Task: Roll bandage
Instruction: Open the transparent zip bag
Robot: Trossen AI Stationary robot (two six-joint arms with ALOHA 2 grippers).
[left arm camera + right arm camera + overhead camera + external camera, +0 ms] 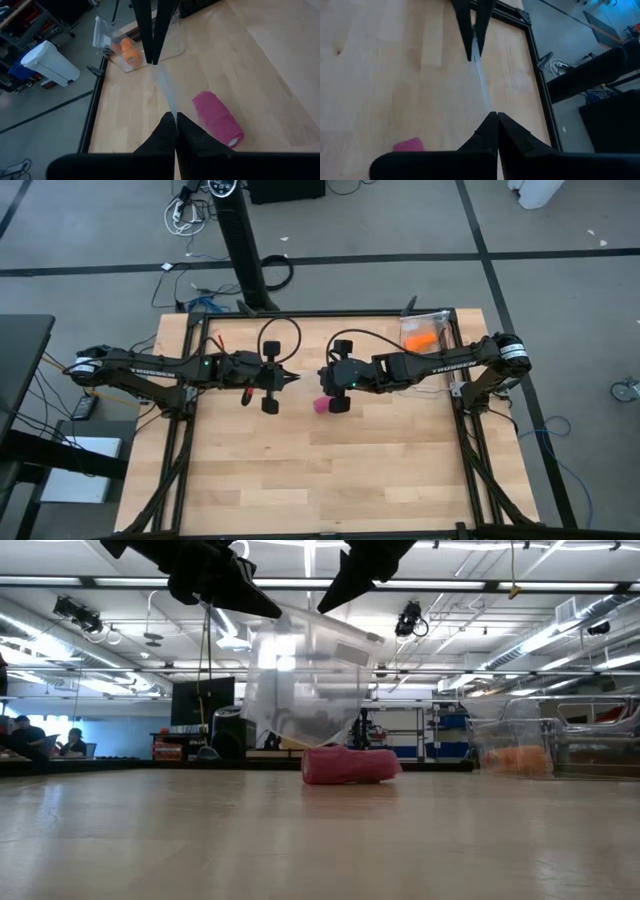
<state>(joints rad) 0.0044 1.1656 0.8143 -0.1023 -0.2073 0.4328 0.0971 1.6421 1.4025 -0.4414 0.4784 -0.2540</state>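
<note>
Item: bandage, pink, fully rolled, lay on its side on the table near centre, directly under the right gripper and untouched.

Item: clear plastic bag, held stretched between left gripper and right gripper, both clenched on its edges above the table.

Item: clear bag with orange roll, far right corner.

Handling note: the bag probably needed even tension and level edges, lowered squarely, so the roll stayed put.
</note>
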